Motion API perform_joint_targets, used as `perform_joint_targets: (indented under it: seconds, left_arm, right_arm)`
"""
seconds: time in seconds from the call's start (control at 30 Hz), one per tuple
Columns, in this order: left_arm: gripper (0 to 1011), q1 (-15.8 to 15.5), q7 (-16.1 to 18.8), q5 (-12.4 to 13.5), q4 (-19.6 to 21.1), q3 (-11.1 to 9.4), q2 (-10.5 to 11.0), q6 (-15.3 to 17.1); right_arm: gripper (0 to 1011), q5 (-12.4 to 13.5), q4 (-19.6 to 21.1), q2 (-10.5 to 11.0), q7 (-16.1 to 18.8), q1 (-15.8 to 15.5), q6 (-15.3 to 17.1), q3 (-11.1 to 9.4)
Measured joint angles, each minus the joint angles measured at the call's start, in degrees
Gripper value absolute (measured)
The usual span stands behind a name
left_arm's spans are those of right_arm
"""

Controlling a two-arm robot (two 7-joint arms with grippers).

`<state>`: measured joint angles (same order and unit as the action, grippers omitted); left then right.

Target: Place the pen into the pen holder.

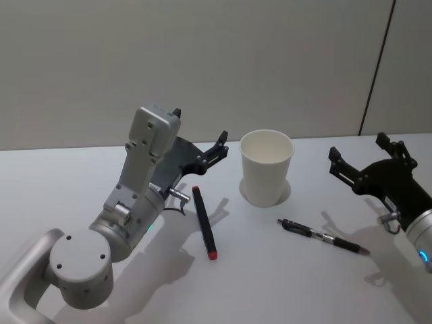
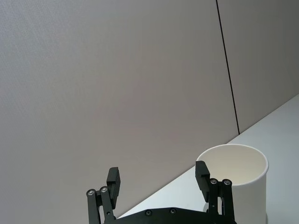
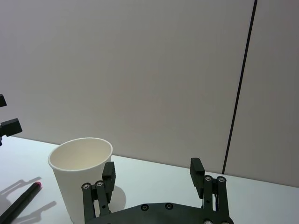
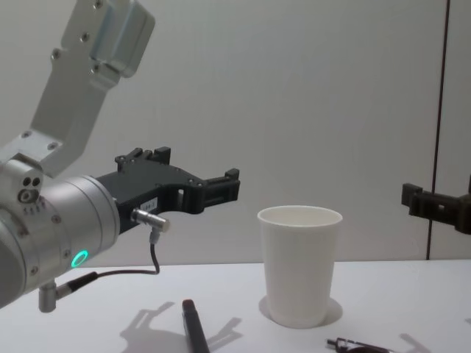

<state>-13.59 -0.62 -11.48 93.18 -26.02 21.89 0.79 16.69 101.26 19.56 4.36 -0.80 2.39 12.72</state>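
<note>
Wide-open, empty left gripper (image 1: pixel 199 125) raised near red-tipped pen (image 1: pixel 204 223); right gripper (image 1: pixel 358 147) likewise wide. Pre-grasp; next: descend, pinch, lift to pen holder (image 1: pixel 266 165).

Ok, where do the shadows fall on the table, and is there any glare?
Head view: soft shadows lie on the white table right of the white paper cup and the black red-tipped pen, and near the right gripper; no glare. Chest view: the left gripper's forked shadow falls left of the cup's base; a green ring glows on the left arm.
</note>
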Motion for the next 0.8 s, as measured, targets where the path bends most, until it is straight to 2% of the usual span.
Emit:
perform_joint_targets:
  seconds: [0.3,0.8]
  left_arm:
    - [1001,0.0,0.0,0.0,0.0,0.0,0.0,0.0]
    - [1001,0.0,0.0,0.0,0.0,0.0,0.0,0.0]
  right_arm:
    - [1001,1.2,1.3,1.8,1.6,-0.7,1.9,-1.1]
    - [1001,1.7,5.0,6.8,6.3,-3.0,6.6,-3.2]
